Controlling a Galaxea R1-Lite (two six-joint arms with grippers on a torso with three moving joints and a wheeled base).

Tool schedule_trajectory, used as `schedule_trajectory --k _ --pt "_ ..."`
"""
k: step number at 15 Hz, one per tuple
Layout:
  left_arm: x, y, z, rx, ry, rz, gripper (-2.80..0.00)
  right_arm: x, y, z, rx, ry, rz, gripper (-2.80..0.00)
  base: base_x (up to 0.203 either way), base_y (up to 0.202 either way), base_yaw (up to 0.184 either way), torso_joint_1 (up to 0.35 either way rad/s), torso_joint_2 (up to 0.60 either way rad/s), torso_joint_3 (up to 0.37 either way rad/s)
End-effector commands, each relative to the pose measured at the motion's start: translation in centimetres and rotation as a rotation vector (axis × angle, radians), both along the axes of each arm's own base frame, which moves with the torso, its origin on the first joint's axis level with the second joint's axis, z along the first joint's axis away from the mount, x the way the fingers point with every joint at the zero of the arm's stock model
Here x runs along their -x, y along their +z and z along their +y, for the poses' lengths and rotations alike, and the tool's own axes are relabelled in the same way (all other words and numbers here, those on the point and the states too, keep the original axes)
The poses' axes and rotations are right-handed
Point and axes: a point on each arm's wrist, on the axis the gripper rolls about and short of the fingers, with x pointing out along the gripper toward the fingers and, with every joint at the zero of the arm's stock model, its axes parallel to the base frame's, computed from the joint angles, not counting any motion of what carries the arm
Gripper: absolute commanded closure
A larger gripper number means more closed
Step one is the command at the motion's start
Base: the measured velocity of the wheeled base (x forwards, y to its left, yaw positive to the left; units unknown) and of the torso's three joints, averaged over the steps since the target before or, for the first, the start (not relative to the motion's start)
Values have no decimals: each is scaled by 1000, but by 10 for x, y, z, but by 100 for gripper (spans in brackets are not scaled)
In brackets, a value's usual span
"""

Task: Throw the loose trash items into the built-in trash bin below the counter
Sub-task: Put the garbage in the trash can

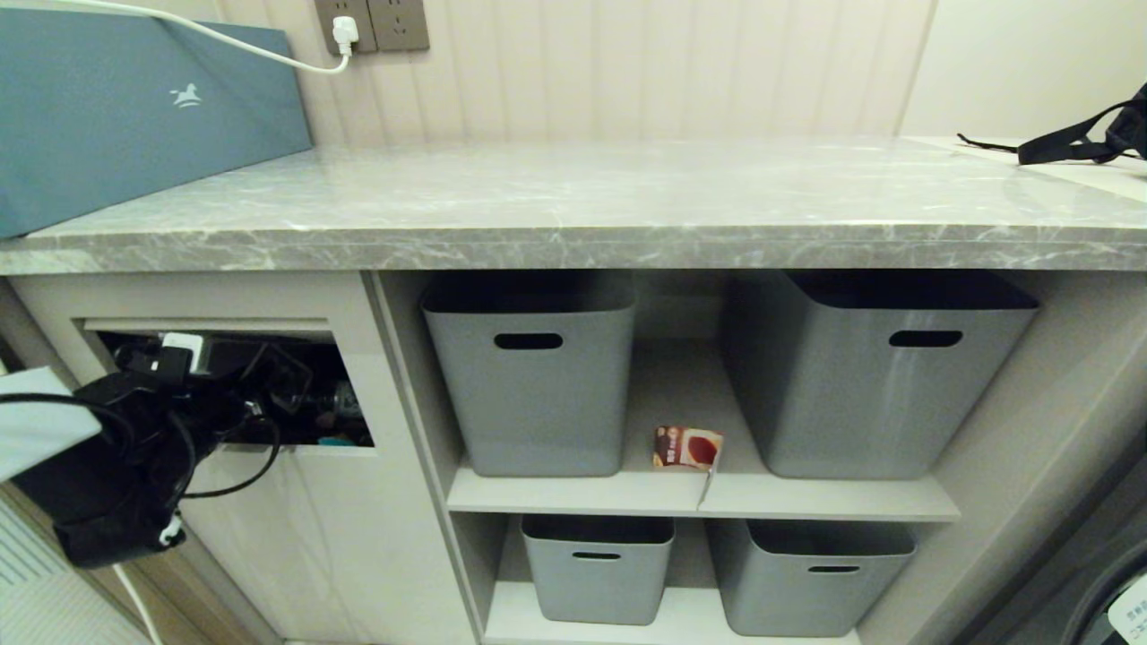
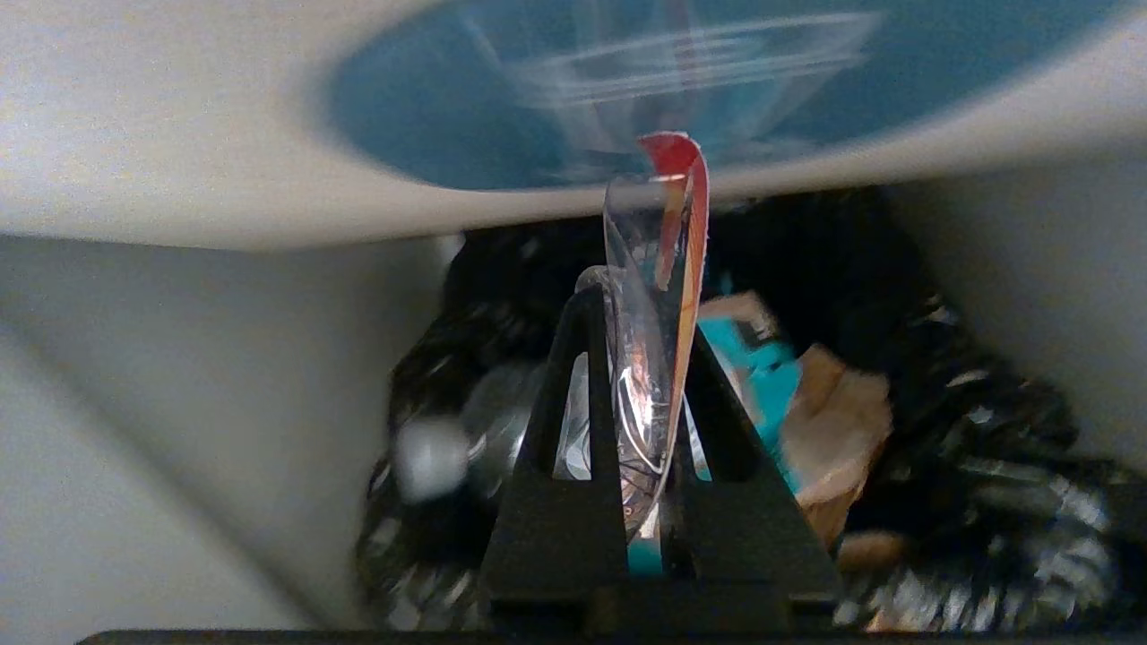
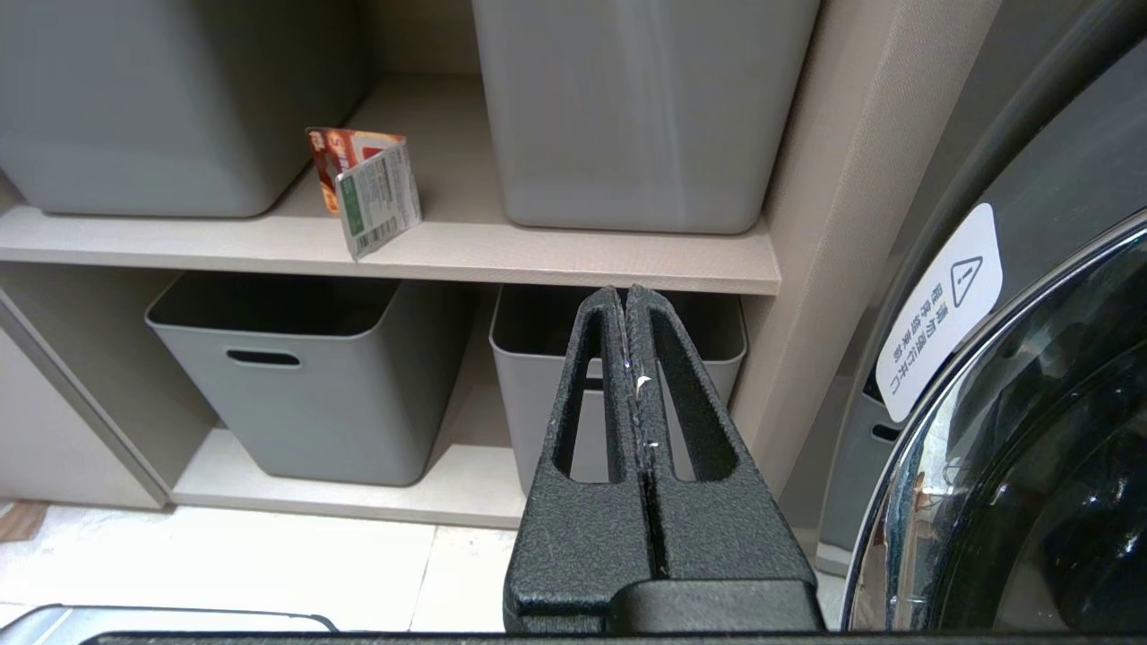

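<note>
1. The left gripper (image 2: pixel 641 358) reaches into the opening of the beige built-in trash bin (image 1: pixel 224 324) below the grey marble-look counter (image 1: pixel 573 206), its black fingers pinched on the clear crinkly plastic wrapper with orange-pink print (image 2: pixel 659 305).
2. The wrapper stands upright above a black liner (image 2: pixel 986 430) holding crumpled trash.
3. The right gripper (image 3: pixel 627 358) hangs idle by the shelves, fingers pressed together, empty.
4. The small red-brown cardboard carton (image 1: pixel 686 447) sits between two smooth grey plastic tubs (image 1: pixel 529 385).
</note>
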Motion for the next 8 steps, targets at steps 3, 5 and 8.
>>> schedule_trajectory --k 3,5,8 --pt "-8 -5 -8 -26 -18 -8 -280 0 0 0 0 2 -1 0 0 0 0 0 0 0" --pt "-6 -7 -8 -30 -17 2 -280 0 0 0 0 1 -1 0 0 0 0 0 0 0" --pt "5 -8 -11 -19 -16 35 -280 0 0 0 0 1 -1 0 0 0 0 0 0 0"
